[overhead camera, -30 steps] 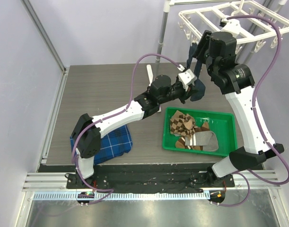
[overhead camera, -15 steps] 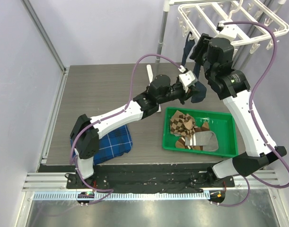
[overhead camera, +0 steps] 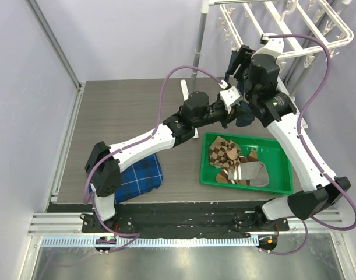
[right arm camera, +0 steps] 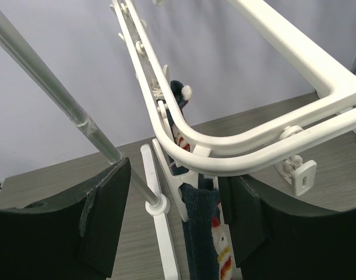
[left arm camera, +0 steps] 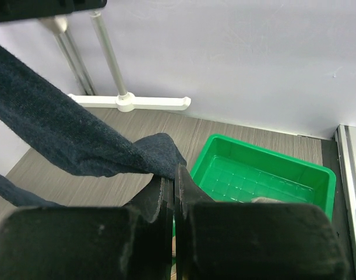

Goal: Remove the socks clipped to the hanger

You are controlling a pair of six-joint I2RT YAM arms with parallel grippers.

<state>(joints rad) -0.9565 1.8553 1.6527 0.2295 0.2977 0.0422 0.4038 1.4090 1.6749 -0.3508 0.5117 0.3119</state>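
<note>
A dark navy sock (overhead camera: 243, 114) hangs from a clip (right arm camera: 179, 188) on the white hanger (overhead camera: 282, 23). In the right wrist view the sock (right arm camera: 201, 236) shows a small red and white figure below the clip. My left gripper (overhead camera: 231, 105) is shut on the sock's lower part; its jaws (left arm camera: 173, 186) pinch the navy sock (left arm camera: 67, 140). My right gripper (overhead camera: 239, 61) is open just under the hanger's frame (right arm camera: 253, 131). Its fingers (right arm camera: 102, 216) stand either side of the clip and the sock's top without touching them. An argyle sock (overhead camera: 224, 153) and a grey banded sock (overhead camera: 250, 172) lie in the tray.
The green tray (overhead camera: 282, 169) sits on the table at front right, also in the left wrist view (left arm camera: 265, 169). The metal pole stand (overhead camera: 198, 46) rises behind, with its white foot (left arm camera: 131, 102) on the table. A folded blue plaid cloth (overhead camera: 137, 175) lies at front left.
My right gripper has moved left toward the clip. The hanger's right end has swung left and toward the front. My left gripper still holds the navy sock in nearly the same place.
</note>
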